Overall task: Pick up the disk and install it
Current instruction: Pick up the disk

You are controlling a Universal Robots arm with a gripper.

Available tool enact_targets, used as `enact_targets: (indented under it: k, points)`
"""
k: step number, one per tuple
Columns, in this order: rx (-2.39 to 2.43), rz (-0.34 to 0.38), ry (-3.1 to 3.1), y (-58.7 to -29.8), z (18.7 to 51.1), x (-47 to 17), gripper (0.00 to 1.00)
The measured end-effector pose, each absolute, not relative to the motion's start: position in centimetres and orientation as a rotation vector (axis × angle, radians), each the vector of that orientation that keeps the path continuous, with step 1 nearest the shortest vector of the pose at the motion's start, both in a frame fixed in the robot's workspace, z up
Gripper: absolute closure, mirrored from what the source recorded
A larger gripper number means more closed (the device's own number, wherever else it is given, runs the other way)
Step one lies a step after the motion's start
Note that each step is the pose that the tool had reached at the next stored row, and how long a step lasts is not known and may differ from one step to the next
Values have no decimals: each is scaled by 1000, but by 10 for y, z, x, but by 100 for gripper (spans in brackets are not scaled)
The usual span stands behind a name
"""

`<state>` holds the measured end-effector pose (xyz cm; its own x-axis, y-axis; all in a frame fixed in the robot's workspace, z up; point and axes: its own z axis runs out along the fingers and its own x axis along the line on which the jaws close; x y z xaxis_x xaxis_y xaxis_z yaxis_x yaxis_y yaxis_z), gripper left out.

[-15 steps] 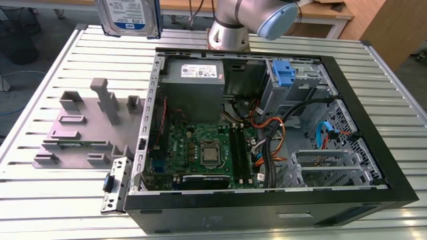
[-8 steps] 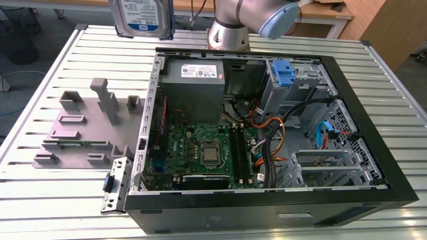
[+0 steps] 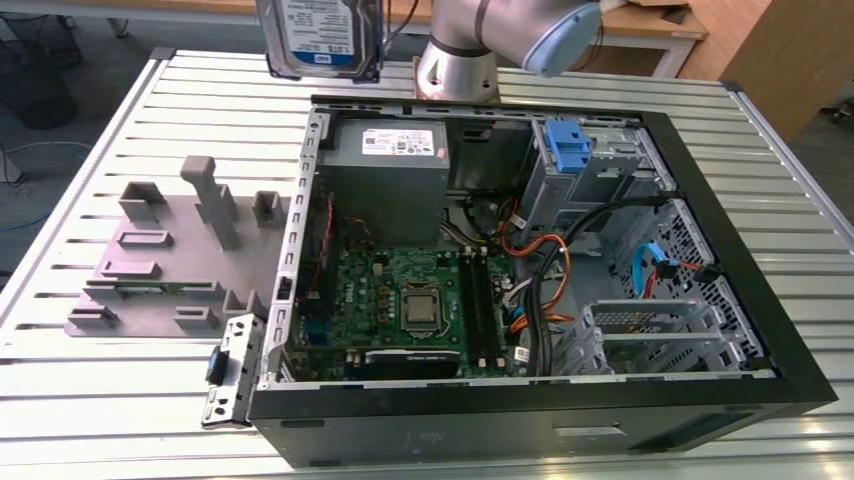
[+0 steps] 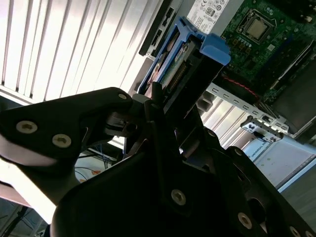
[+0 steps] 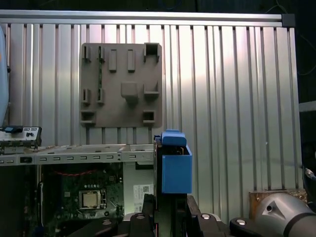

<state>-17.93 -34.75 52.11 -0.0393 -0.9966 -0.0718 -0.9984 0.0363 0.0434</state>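
Observation:
The disk (image 3: 320, 35) hangs upright in the air above the table's far edge, towards the exterior view's left of the arm's base (image 3: 461, 65). Its white-and-blue label faces the camera. In both wrist views my gripper (image 4: 173, 106) (image 5: 168, 210) is shut on the disk (image 4: 170, 64), one black finger on each flat side. The blue carrier (image 5: 176, 168) wraps the disk's end and sticks out past the fingers. The open computer case (image 3: 694, 200) lies below and to the exterior view's right of the disk.
Inside the case are a grey power supply (image 3: 387, 145), a green motherboard (image 3: 400, 300), loose cables (image 3: 547, 260) and a drive bay holding a bare blue bracket (image 3: 566, 145). A grey parts fixture (image 3: 174, 250) lies on the slatted table (image 3: 80, 380).

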Motion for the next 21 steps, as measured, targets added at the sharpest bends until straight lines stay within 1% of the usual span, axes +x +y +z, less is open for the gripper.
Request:
enact_targets:
  k: [21]
  points:
    - [-2162, 127, 2246, -347, 516, -103, 65]
